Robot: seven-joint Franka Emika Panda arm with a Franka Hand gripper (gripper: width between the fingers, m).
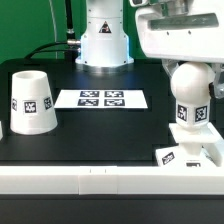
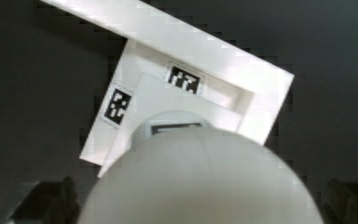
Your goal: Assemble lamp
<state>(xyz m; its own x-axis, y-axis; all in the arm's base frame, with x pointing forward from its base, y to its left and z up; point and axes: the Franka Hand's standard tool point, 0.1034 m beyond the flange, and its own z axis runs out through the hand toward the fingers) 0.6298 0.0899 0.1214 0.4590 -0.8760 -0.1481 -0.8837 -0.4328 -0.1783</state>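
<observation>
The bulb (image 1: 191, 92) stands upright on the flat square base (image 1: 186, 152) at the exterior view's right, on the black bench (image 1: 100, 135), directly beneath the pincer (image 2: 194, 200). In the wrist view the bulb's round head sits between the dark fingers (image 2: 43, 200), which are spread wide, with a gap on each side. The shade (image 1: 31, 100) stands well apart at the exterior view's left, past the marker board (image 1: 100, 98).

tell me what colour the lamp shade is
The shade is white with a black-and-white square tag; shows best in the exterior view.
</observation>
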